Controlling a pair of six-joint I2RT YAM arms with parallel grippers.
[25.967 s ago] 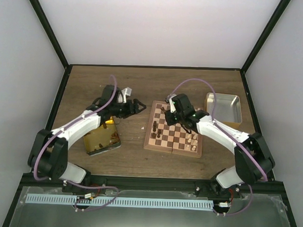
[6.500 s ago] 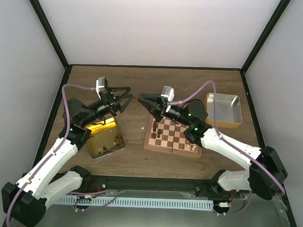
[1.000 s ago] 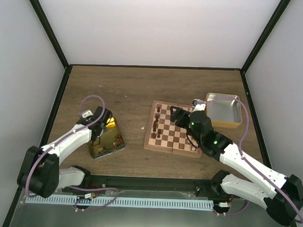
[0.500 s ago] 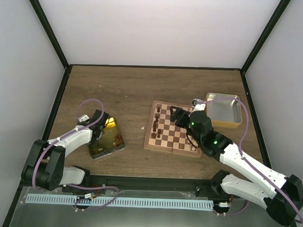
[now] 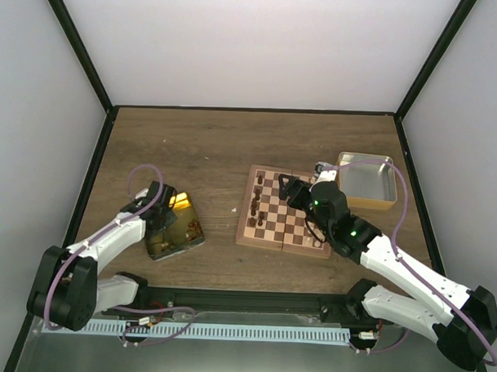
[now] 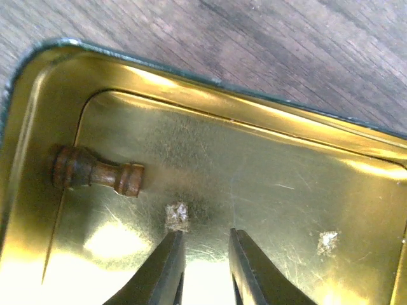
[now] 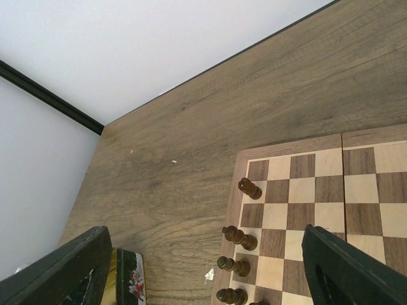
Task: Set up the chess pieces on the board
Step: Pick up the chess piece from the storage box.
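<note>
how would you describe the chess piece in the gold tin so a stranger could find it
Left of the chessboard sits a gold tin. In a corner of its floor lies one dark brown chess piece, ahead and left of the left gripper. Unlike the pieces standing on that chessboard, it lies toppled on its side on gold metal.

A brown wood-grain tabletop sits boxed in by plain white walls that meet along black frame bars, under even light.
</note>
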